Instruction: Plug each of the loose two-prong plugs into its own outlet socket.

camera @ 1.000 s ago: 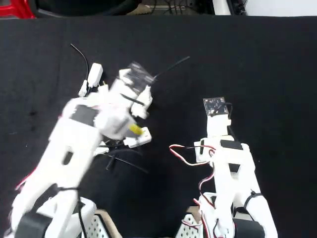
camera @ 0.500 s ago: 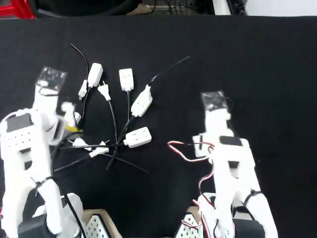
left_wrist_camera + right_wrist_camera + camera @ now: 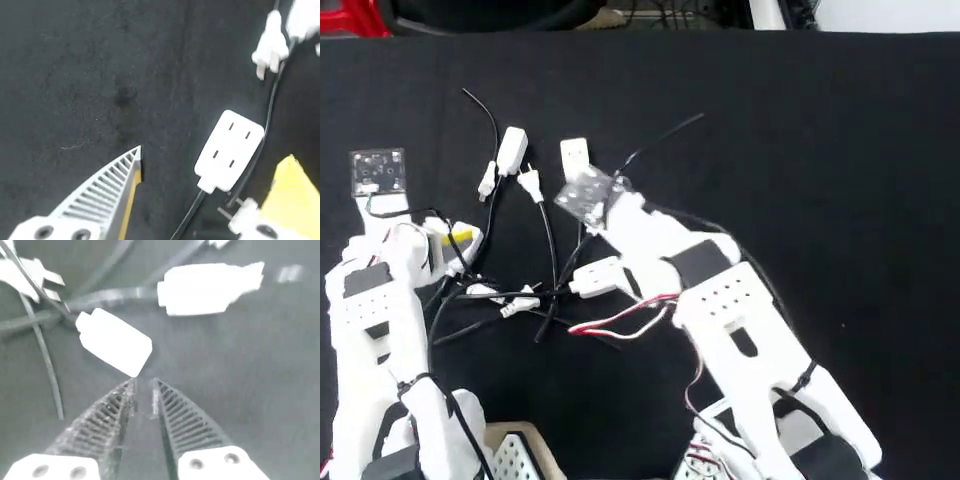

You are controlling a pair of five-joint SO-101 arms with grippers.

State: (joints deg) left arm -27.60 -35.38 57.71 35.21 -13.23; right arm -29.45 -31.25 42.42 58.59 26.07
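My right gripper [image 3: 143,384] is nearly closed, with a thin gap between the fingers and nothing held. A near socket block [image 3: 115,340] lies just ahead of the tips, its long axis slanting across my reach. My left gripper [image 3: 214,155] gapes wide and empty over a four-slot socket block [image 3: 229,150]. From above, the tangle sits at ten o'clock of the table [image 3: 840,150], my left arm at its nine. At least partly clear of my arms I count three sockets and at least three loose plugs [image 3: 528,183]. I judge the left arm nearer the next plug.

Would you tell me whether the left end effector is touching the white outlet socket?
Apart: in the left wrist view, dark cloth separates the outlet socket from the open left end effector.
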